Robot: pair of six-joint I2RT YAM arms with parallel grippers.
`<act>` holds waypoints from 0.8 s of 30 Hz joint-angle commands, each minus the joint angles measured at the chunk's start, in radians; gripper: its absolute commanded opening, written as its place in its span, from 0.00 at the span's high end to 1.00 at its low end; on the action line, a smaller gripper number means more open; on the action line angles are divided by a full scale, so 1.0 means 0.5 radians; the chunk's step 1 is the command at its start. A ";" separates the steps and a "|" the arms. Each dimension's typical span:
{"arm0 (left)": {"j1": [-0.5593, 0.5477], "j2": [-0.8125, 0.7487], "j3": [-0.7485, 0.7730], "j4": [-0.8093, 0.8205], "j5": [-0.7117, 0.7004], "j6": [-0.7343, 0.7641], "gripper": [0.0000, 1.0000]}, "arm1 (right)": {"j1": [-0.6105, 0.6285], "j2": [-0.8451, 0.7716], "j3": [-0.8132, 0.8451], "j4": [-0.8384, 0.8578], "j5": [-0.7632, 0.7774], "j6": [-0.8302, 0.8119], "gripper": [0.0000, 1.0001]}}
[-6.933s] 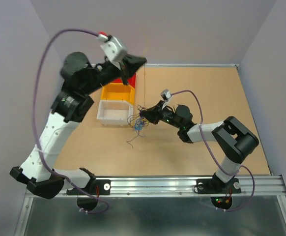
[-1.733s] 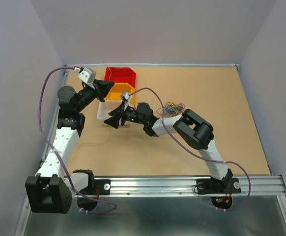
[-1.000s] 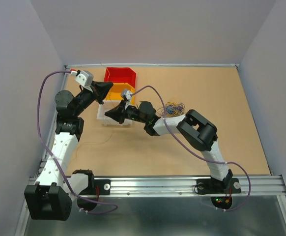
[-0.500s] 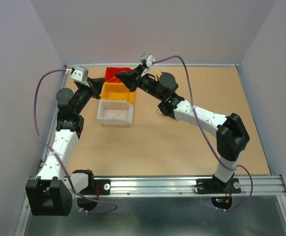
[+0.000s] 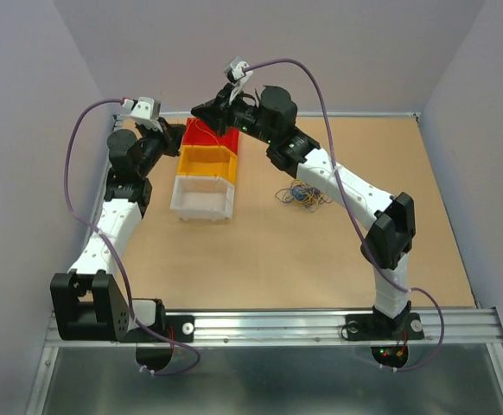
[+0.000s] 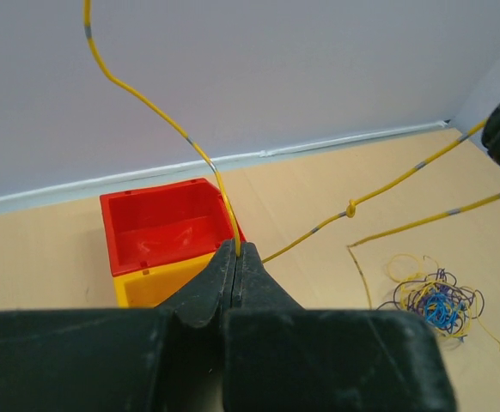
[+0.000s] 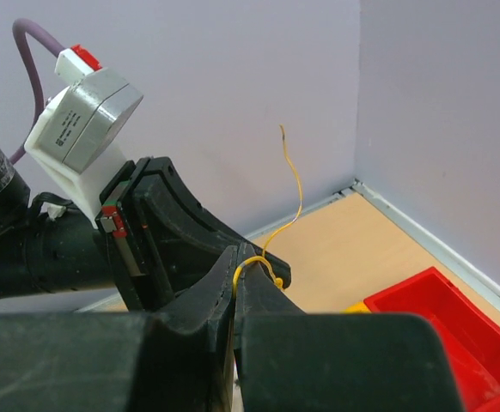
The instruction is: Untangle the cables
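**A:** What lies nearest on the tan worktop (image 5: 260,259)?

**B:** A loose clump of hair-thin purple, yellow and blue wires (image 5: 303,194), lying right of centre. Level with it on the left is a white plastic bin (image 5: 201,213). Behind that come a yellow plastic bin (image 5: 206,164) and a red plastic bin (image 6: 160,225).

**A:** And the arms?

**B:** Both are up at the far end, by the red bin. The left gripper (image 6: 235,251) is clamped tight on a yellow wire with grey bands (image 6: 181,129), which rises from its tips. The right gripper (image 7: 236,273) is pinched closed on a yellow wire too, probably the same one, and the two grippers' tips are just beside each other.

**A:** How will it handle?

**B:** I'd say it is nearly weightless, limp and springy. It is thin enough to slip out of a loose pinch, and a hard pull would tighten any snag. A small knot (image 6: 350,209) sits on a strand running off to the right.

**A:** Where to hold?

**B:** On a free single strand well apart from the clump, not in the tangle itself.
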 commanded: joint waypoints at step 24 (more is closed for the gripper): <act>0.064 -0.114 0.061 -0.216 -0.178 0.087 0.64 | -0.084 0.360 0.948 0.579 -0.347 0.341 1.00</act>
